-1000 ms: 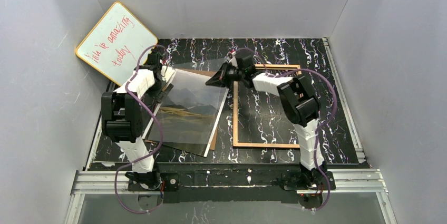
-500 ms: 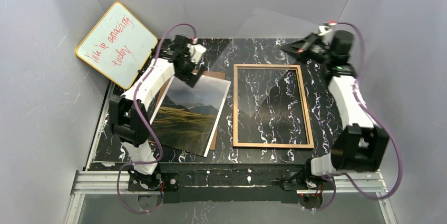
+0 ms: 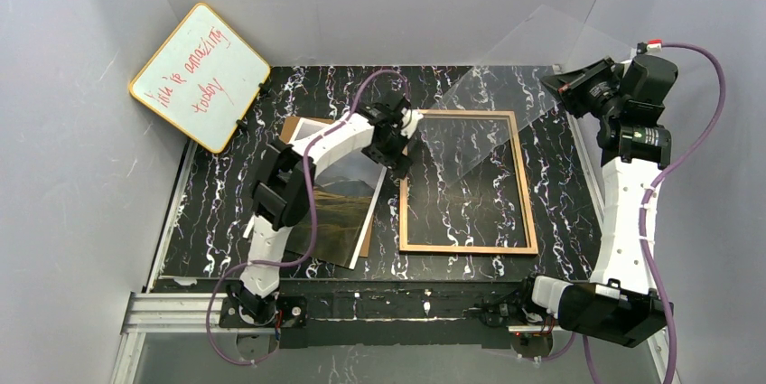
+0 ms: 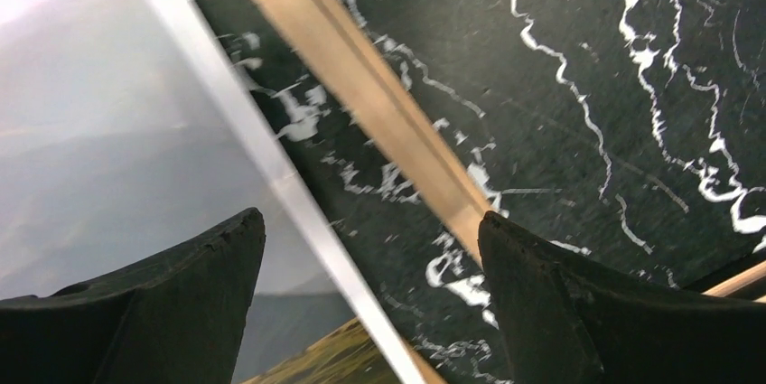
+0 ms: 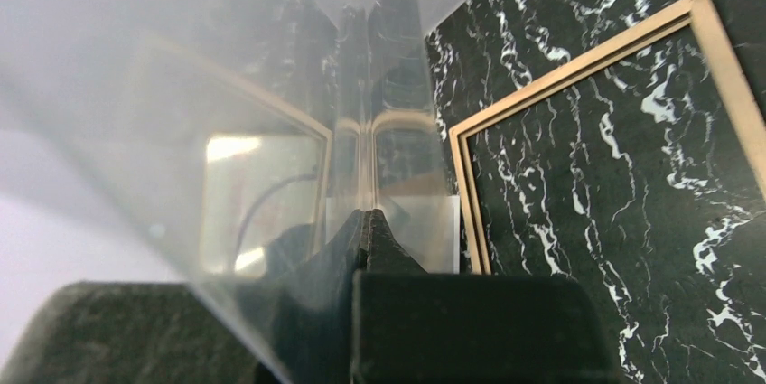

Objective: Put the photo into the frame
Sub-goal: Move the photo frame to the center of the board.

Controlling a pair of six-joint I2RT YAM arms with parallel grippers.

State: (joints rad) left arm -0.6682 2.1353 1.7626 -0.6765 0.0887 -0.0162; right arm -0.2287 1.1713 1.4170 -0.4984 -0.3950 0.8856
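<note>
We find the left pincer (image 4: 370,221) open over the gap between the misty-mountain paper photo (image 3: 339,212) and the thin wood-coloured rectangular frame (image 3: 465,248) lying alongside; the right pincer (image 5: 366,221), closed, apparently clamps a clear pane (image 5: 181,86).

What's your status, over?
Left claw open above gap between photo and frame. Right claw shut on clear pane, held aloft. Frame empty, photo outside.

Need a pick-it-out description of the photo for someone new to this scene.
On the black marbled table, look left of the wood-coloured frame lying flat. The photo lies there on a brown panel, partly under the left arm. It alone shows a landscape; the whiteboard behind bears red writing.
</note>
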